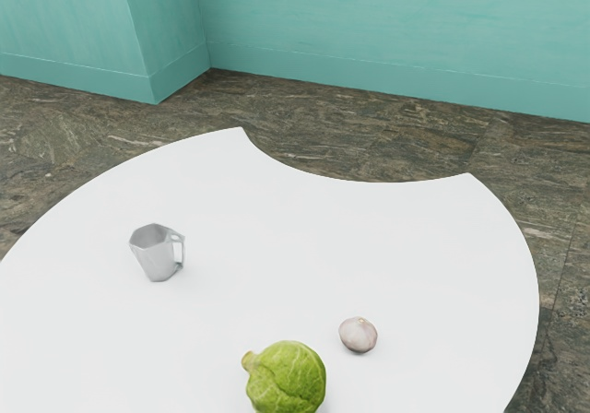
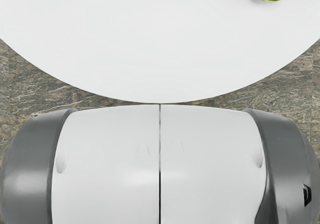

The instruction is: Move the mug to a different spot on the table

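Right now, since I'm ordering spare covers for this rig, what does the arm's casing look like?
In the wrist view, the arm's casing is a glossy white, rounded shell, split down its middle by a thin dark seam. Dark grey curved bands flank it on both sides, and one of them carries a small black mark near its edge. No cables or lettering are visible on it.

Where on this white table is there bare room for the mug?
The wide table stretch between the mug and the exterior view's right rim is bare. Crowded: the near edge, where cabbage and garlic sit close.
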